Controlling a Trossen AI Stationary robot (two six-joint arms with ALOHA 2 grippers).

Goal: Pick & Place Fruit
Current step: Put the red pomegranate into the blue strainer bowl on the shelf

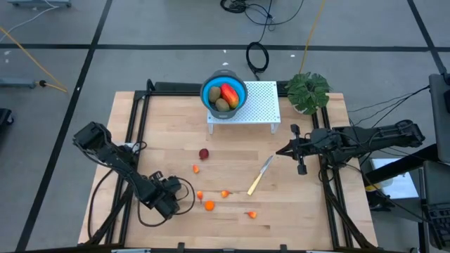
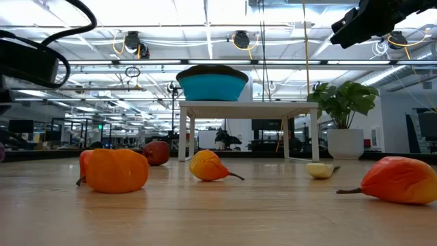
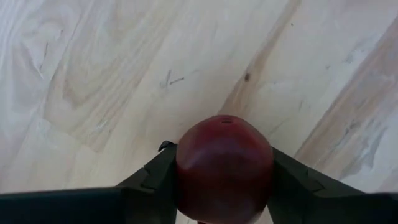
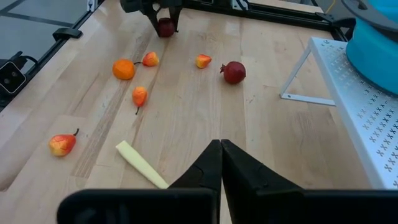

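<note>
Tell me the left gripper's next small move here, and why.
Probably lift. The left gripper is shut on a dark red fruit low over the table, while the blue bowl with other fruit sits raised on the white stand. It likely needs height before carrying across. The right gripper waits near the knife.

Overhead, table-level and two wrist cameras, all sharing the table (image 1: 232, 158).

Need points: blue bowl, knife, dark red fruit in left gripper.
blue bowl (image 1: 208, 99): high view, bare left rim.
knife (image 1: 254, 185): high view, yellow handle.
dark red fruit (image 3: 224, 165): left wrist view, middle of its skin, between the left gripper's fingers.
</note>
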